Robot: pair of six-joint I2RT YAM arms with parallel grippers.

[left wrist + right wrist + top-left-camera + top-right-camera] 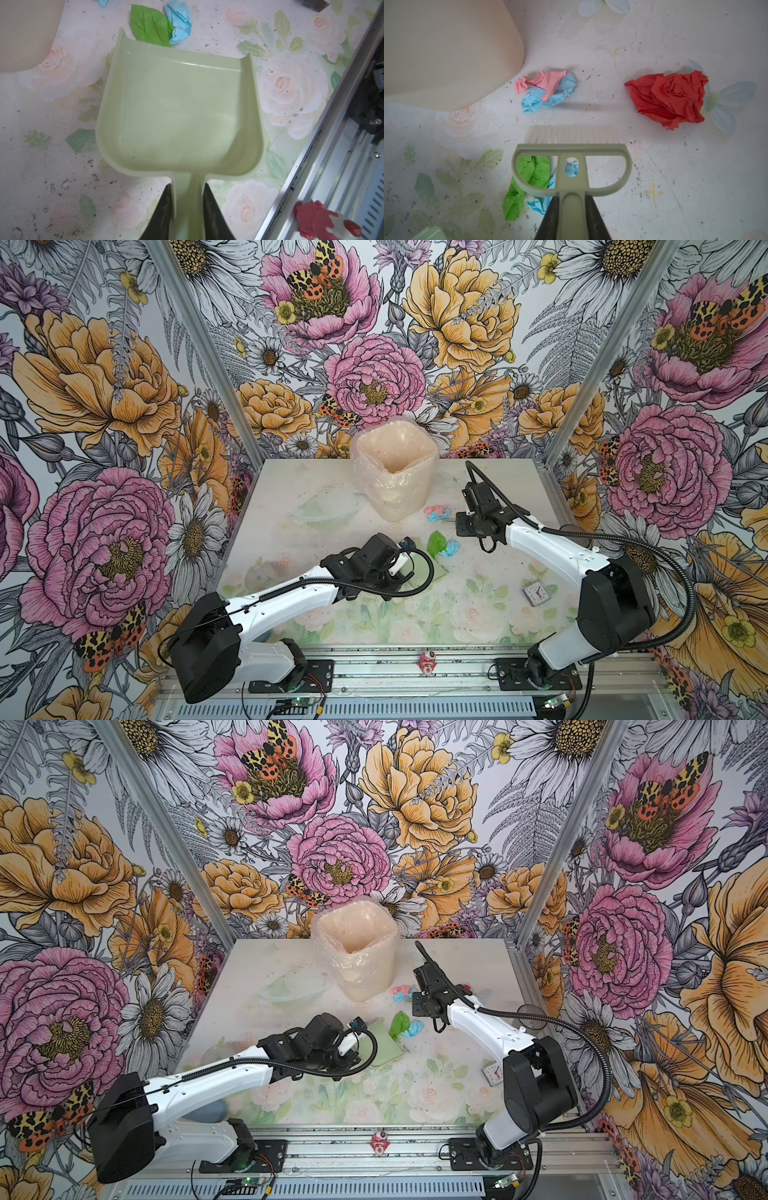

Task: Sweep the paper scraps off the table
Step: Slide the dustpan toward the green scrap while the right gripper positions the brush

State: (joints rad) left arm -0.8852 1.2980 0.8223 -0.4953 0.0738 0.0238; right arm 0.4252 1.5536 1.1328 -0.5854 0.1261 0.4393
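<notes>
The scraps [668, 97] are judged light and soft: to be pushed, not gripped. The brush [571, 148] handle is clamped by the right gripper [572, 197], the dustpan [178, 108] handle by the left gripper [187, 186].

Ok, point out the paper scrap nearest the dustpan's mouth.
The green scrap, at the dustpan lip; the blue scrap, pink scrap and red scrap lie farther off.

Left arm [291, 595], right arm [552, 547] (jaws clamped)
</notes>
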